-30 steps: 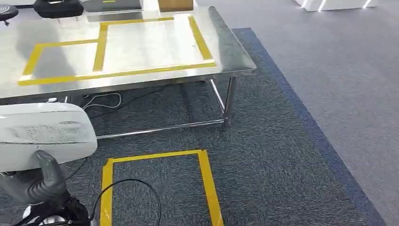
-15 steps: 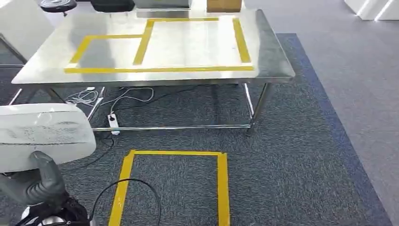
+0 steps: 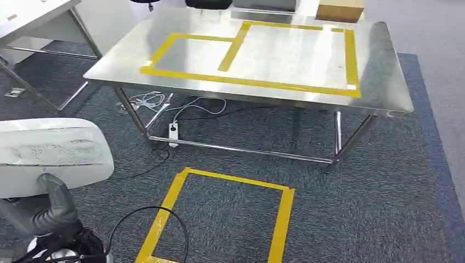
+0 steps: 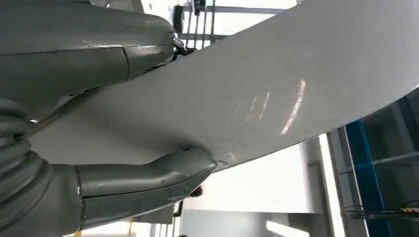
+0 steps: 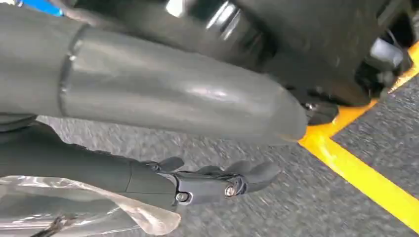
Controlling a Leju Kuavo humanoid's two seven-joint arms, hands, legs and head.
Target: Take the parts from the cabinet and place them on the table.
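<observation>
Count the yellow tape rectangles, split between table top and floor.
table rectangles, on the steel table: 2
floor rectangle, on the carpet: 1
Total: 3

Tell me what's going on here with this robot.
The robot's left hand holds a flat white part low in front of its body. Ahead stands a steel table marked with yellow tape rectangles, and a yellow tape box lies on the carpet before it. The part is not yet on the table.
</observation>
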